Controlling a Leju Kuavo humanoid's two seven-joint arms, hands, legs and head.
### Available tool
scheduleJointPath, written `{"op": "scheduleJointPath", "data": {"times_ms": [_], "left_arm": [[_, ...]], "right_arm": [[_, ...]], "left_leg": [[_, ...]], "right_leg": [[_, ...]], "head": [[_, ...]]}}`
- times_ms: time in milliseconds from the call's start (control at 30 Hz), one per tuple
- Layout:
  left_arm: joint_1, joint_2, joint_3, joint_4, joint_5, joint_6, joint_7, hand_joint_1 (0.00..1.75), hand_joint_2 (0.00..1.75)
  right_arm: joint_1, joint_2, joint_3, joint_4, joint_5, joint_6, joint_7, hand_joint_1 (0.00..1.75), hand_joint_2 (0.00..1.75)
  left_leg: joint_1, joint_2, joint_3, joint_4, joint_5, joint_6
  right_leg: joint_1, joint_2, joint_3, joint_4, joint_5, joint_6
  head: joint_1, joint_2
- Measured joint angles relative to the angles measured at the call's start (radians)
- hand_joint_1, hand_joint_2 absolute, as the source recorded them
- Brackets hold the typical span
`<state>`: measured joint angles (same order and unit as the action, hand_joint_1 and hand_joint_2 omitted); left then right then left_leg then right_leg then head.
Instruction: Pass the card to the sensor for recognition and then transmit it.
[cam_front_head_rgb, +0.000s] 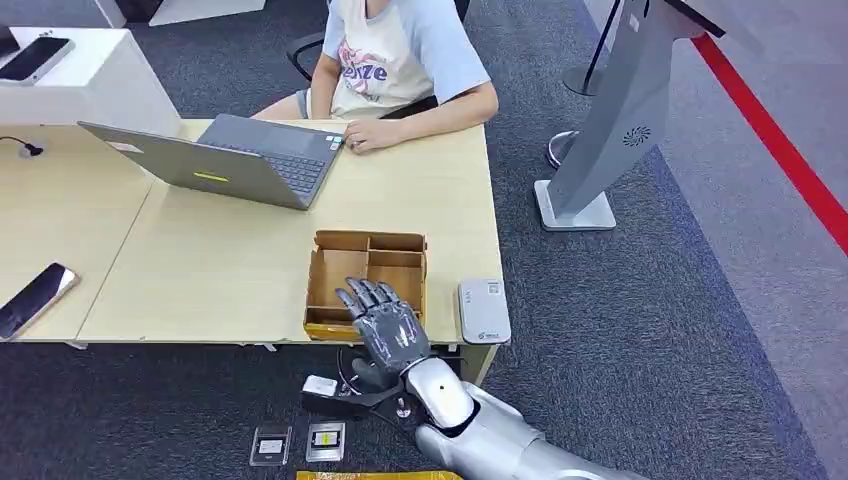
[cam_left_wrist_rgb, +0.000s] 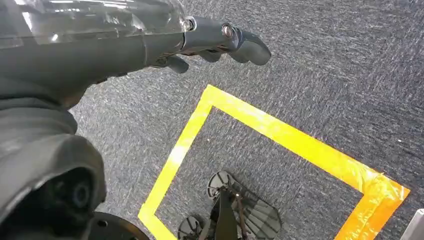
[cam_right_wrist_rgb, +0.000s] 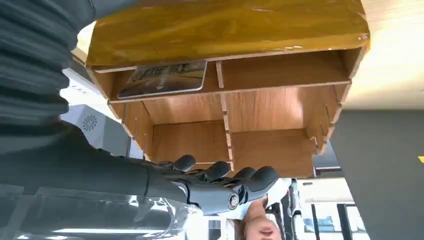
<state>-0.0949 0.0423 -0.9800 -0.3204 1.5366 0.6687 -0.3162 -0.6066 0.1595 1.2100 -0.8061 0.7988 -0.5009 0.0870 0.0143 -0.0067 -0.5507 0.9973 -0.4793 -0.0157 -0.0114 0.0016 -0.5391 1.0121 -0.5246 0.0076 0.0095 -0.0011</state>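
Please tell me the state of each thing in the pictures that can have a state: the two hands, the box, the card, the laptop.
right hand: open, over the wooden box, holding nothing
left hand: hanging over the floor, holding nothing
wooden box: open on top
card: lying in one compartment of the box
laptop: lid open

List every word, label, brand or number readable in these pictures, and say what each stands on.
"...eze": partial pink lettering on the person's shirt; the start is cut off.
Card reader at the table edge: a logo and labels, too small to read.
Card in the wooden box: its print is blurred.
Laptop: a yellow sticker and a white label, illegible.
Two small packets on the floor: labels illegible.
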Motion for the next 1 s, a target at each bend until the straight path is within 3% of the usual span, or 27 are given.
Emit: {"op": "scheduleJointPath", "data": {"times_ms": [600, 633, 667, 1000], "left_arm": [[0.000, 0.000, 0.000, 0.000, 0.002, 0.000, 0.002, 0.00, 0.00], [0.000, 0.000, 0.000, 0.000, 0.002, 0.000, 0.002, 0.00, 0.00], [0.000, 0.000, 0.000, 0.000, 0.002, 0.000, 0.002, 0.00, 0.00], [0.000, 0.001, -0.001, 0.000, -0.003, 0.000, 0.002, 0.00, 0.00]], "right_arm": [[-0.019, 0.003, 0.010, 0.026, 0.009, 0.008, 0.030, 0.02, 1.75], [-0.020, 0.002, 0.010, 0.026, 0.009, 0.009, 0.032, 1.68, 1.75], [-0.022, 0.000, 0.010, 0.026, 0.009, 0.011, 0.036, 1.75, 1.75], [-0.029, -0.018, 0.010, 0.026, 0.009, 0.024, 0.050, 1.75, 1.75]], "left_leg": [[0.000, 0.000, 0.000, 0.000, 0.000, 0.000], [0.000, 0.000, 0.000, 0.000, 0.000, 0.000], [0.000, 0.000, 0.000, 0.000, 0.000, 0.000], [0.000, 0.000, 0.000, 0.000, 0.000, 0.000]], "right_leg": [[0.000, 0.000, 0.000, 0.000, 0.000, 0.000], [0.000, 0.000, 0.000, 0.000, 0.000, 0.000], [0.000, 0.000, 0.000, 0.000, 0.000, 0.000], [0.000, 0.000, 0.000, 0.000, 0.000, 0.000]], "head": [[0.000, 0.000], [0.000, 0.000], [0.000, 0.000], [0.000, 0.000]]}}
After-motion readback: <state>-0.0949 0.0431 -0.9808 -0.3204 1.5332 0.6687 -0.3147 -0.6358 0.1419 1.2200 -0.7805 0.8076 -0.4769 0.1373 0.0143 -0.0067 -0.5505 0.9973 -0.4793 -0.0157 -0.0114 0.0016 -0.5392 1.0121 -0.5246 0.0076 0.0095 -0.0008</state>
